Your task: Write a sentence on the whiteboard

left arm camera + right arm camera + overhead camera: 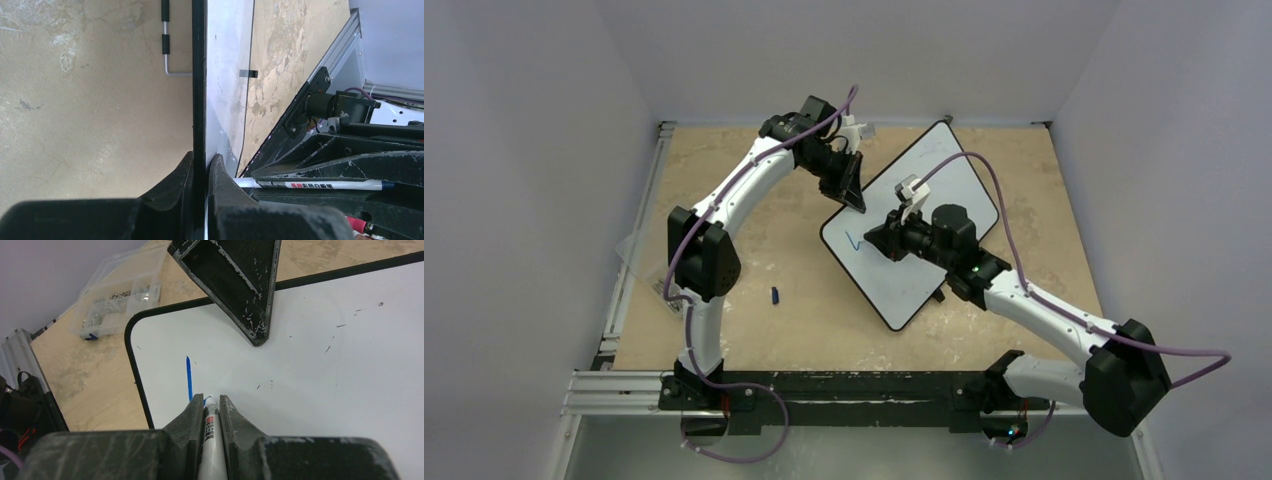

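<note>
The whiteboard lies slanted on the table, white with a thin black rim. My left gripper is shut on its far-left edge; in the left wrist view the gripper pinches the black rim. My right gripper is shut on a white marker whose tip touches the whiteboard. Of the sentence, a single short blue stroke shows, ending at the marker tip; from above the stroke looks like a small tick. The marker also shows in the left wrist view.
A small blue cap lies on the wooden table left of the board. A clear plastic parts box sits by the table's left edge. The left gripper's finger overhangs the board's top. A metal rail runs along the left side.
</note>
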